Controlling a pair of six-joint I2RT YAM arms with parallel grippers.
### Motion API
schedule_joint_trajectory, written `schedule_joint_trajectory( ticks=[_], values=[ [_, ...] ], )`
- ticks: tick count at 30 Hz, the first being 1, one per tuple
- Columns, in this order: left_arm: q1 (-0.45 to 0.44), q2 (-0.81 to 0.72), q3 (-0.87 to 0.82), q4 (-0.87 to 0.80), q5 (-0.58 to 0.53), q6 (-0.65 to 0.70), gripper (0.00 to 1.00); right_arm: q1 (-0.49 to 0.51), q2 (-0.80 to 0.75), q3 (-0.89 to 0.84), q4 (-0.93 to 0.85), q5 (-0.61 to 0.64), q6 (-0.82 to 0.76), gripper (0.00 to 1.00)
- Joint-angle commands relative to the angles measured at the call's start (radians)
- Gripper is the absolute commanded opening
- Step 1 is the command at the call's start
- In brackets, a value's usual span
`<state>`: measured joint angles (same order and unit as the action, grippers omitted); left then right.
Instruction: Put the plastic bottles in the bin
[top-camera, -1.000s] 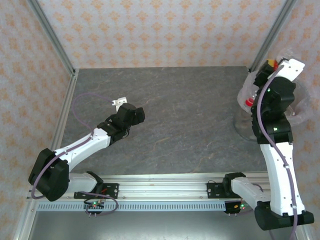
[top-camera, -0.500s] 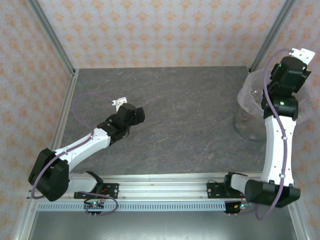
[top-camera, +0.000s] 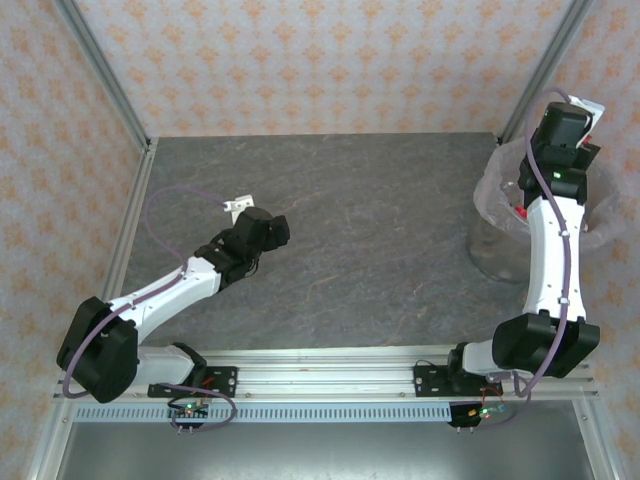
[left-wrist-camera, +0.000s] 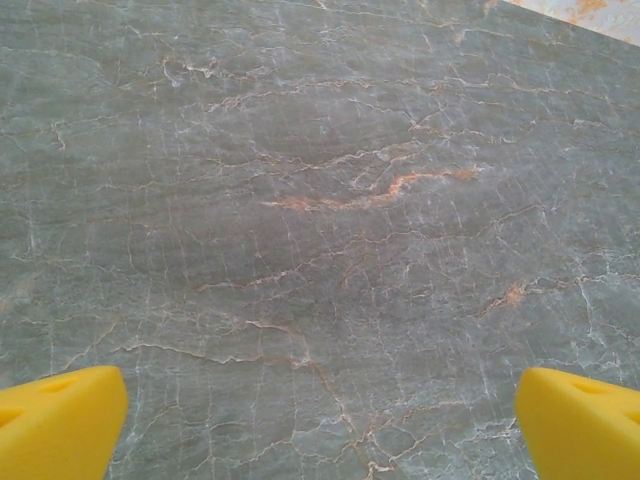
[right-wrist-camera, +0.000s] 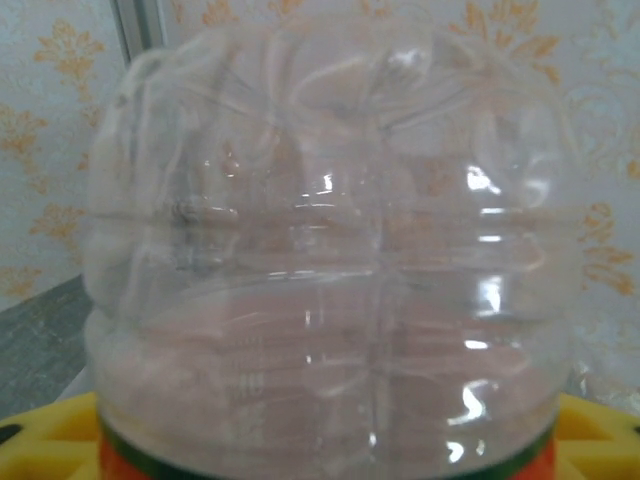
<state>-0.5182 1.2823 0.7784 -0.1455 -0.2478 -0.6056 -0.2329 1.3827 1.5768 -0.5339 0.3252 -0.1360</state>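
Since a second ago the right arm (top-camera: 548, 250) has been straightened and swung, so that its wrist is now over the far rim of the bin (top-camera: 488, 245) at the right edge of the table (top-camera: 380, 230). The left arm (top-camera: 190, 280) is unmoved. The left gripper (left-wrist-camera: 320, 425) is spread wide over bare table.

In the right wrist view a clear bottle (right-wrist-camera: 330, 250) is seen between the yellow fingers (right-wrist-camera: 45, 435) of the right gripper (right-wrist-camera: 320, 450). Its orange and green label band is cut off at the bottom edge. Whether it is clamped or let go cannot be told.

From above, the bin's contents are largely covered by the arm and blurred by the crinkled liner. One red speck (top-camera: 519, 212) is made out.
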Motion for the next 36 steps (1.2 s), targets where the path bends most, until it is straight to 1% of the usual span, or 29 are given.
schedule_joint_trajectory(
  ticks=[1,3,4,7,9,11,13,15,17,19,22,25,30,33,36],
  values=[
    [0.017,-0.035,-0.012,-0.002,-0.033,-0.014,1.00,-0.007,-0.006,0.036,-0.148,0.009,0.065,0.78],
    [0.023,-0.045,-0.008,-0.008,-0.037,-0.010,1.00,-0.007,-0.020,0.054,-0.181,0.014,0.076,0.85],
    [0.025,-0.051,-0.007,-0.010,-0.039,-0.007,1.00,-0.007,-0.033,0.061,-0.191,0.013,0.083,0.91],
    [0.040,-0.075,-0.004,-0.018,-0.055,0.005,1.00,-0.005,-0.069,0.101,-0.246,-0.013,0.114,0.97],
    [0.057,-0.093,0.003,-0.039,-0.075,0.022,1.00,0.010,-0.092,0.121,-0.279,-0.079,0.132,1.00],
    [0.079,-0.111,0.017,-0.079,-0.112,0.041,1.00,0.050,-0.129,0.096,-0.263,-0.206,0.131,0.99],
    [0.108,-0.130,0.028,-0.111,-0.152,0.065,1.00,0.113,-0.173,0.037,-0.196,-0.334,0.135,0.99],
    [0.141,-0.158,0.028,-0.124,-0.187,0.123,1.00,0.178,-0.193,-0.026,-0.125,-0.427,0.150,0.99],
    [0.177,-0.185,0.026,-0.133,-0.215,0.164,1.00,0.233,-0.194,-0.083,-0.064,-0.471,0.139,0.99],
    [0.206,-0.208,0.024,-0.139,-0.266,0.206,1.00,0.294,-0.193,-0.157,0.014,-0.522,0.097,0.99],
    [0.249,-0.233,0.011,-0.145,-0.367,0.259,1.00,0.364,-0.182,-0.266,0.082,-0.573,0.022,0.99],
    [0.288,-0.249,-0.019,-0.141,-0.462,0.262,1.00,0.390,-0.173,-0.391,0.163,-0.591,-0.008,0.99],
    [0.366,-0.238,-0.108,-0.098,-0.564,0.204,1.00,0.395,-0.171,-0.615,0.297,-0.598,-0.069,0.99],
    [0.426,-0.205,-0.166,-0.042,-0.559,0.186,1.00,0.395,-0.168,-0.766,0.416,-0.562,-0.079,0.99],
    [0.479,-0.159,-0.211,0.045,-0.461,0.201,1.00,0.395,-0.150,-0.903,0.558,-0.520,-0.071,0.99]
  ],
)
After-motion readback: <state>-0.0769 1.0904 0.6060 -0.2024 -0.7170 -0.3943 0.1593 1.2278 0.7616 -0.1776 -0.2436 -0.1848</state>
